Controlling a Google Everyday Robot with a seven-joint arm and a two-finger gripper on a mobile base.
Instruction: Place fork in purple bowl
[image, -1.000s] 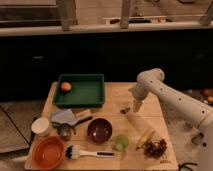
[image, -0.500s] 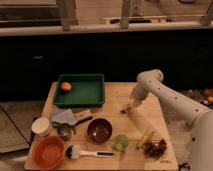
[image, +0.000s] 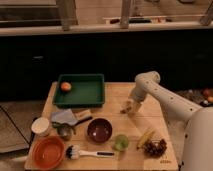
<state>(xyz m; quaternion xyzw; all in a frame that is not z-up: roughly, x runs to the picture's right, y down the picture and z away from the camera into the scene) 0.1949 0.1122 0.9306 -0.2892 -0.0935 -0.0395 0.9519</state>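
Surface: wooden table (image: 112, 95), dark room behind.
Gripper (image: 131, 108): low over mid-table; its fingers are part open.
Fork (image: 126, 107): at the gripper, contact unclear; probably light, stiff, slippery; grip mid-handle.
Purple bowl (image: 99, 130): front-left of it.
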